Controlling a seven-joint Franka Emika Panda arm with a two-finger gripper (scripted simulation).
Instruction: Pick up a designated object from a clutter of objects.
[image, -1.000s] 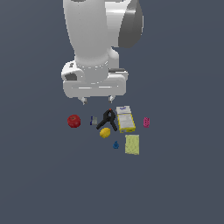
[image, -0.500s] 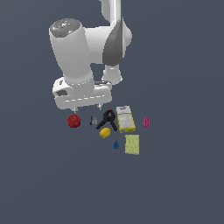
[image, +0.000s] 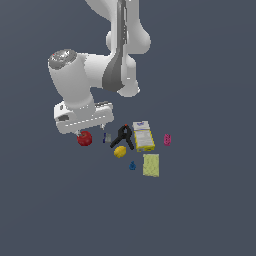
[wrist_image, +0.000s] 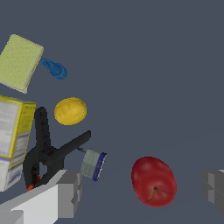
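Observation:
The dark-red apple (image: 84, 139) lies at the exterior view's left end of the clutter, apart from the other items. In the wrist view the apple (wrist_image: 154, 181) shows its stem dimple and lies between my two fingers, nearer one finger (wrist_image: 213, 188) than the other (wrist_image: 69, 193). My gripper (image: 91, 132) is open and empty, hovering just above the apple. The clutter holds a yellow lemon (image: 119, 151), a black clamp (image: 123, 136), a yellow-white box (image: 143, 135), a yellow sponge (image: 151, 165), and a blue piece (image: 132, 165).
A small grey piece (wrist_image: 93, 164) lies between the apple and the clamp, close to one finger. A pink piece (image: 167, 139) sits at the exterior view's right end. All rest on a flat dark grey floor (image: 200, 210).
The arm has swung toward the exterior view's left and lowered, so the gripper went from above the clamp to above the apple. The objects have not moved.

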